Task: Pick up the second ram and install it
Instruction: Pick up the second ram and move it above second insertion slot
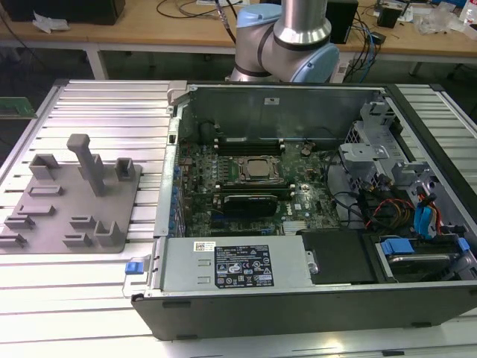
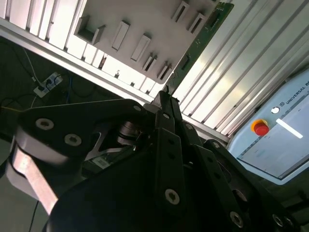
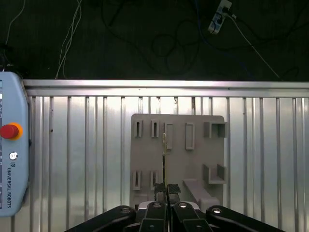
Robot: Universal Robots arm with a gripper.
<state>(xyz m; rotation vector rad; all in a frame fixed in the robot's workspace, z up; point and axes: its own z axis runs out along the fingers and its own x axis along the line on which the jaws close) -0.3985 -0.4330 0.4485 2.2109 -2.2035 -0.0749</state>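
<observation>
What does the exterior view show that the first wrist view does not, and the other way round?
Exterior view, not the first wrist view: the open computer case with its processor, and part of the arm. First wrist view, not the exterior: the end effector closed on the second ram, and a pendant with a red button. Both: the grey fixture plate on the ribbed table.

This is a robotics lab or electronics workshop. A robot arm (image 1: 287,37) stands at a ribbed metal surface (image 1: 97,104) that carries an opened computer case (image 1: 283,306) and a grey holder plate (image 1: 67,201). Behind it, a wooden surface (image 1: 186,30) is strewn with cables (image 1: 373,37). A control pendant (image 3: 12,159) with a red stop button (image 3: 9,131) rests on the ribbed metal.
</observation>
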